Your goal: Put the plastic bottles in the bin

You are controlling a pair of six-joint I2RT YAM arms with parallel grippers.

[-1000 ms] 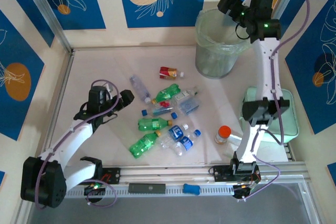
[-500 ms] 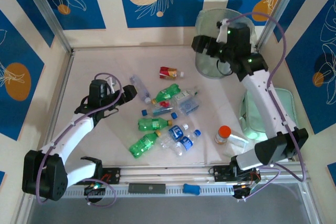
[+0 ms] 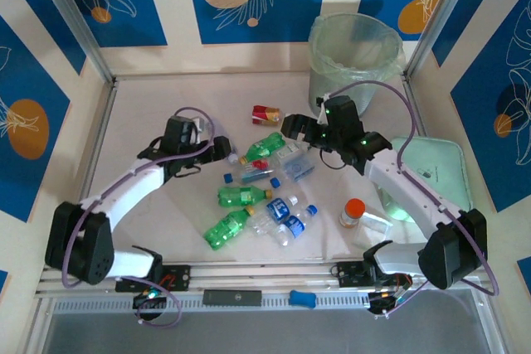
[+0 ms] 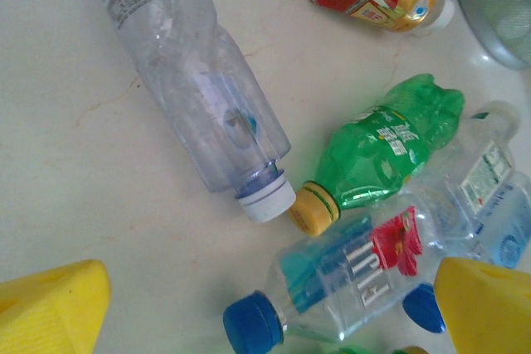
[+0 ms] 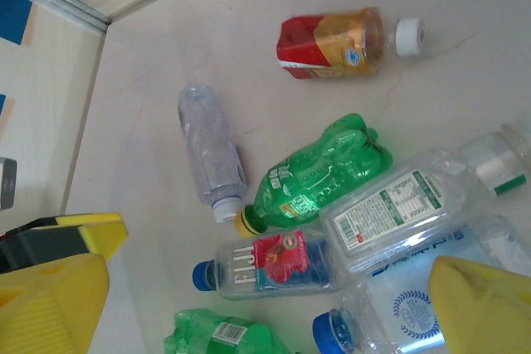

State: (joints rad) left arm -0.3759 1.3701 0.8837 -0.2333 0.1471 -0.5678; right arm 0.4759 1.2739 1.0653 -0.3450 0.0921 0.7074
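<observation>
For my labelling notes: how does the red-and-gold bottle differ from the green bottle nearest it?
The red bottle has a white cap; the green bottle has a yellow one. The red bottle lies alone; the green bottle lies against other bottles. Both lie on their sides, capped.

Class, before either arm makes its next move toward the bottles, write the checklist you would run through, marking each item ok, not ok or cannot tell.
1. Left gripper open and empty: ok, fingers wide apart.
2. Right gripper open and empty: ok, fingers wide apart.
3. Bin upright, mouth unblocked: ok.
4. Clear bottle free of its neighbours: cannot tell; its white cap sits right by the green bottle's yellow cap.
5. Grippers clear of each other: ok, well apart in the top view.
</observation>
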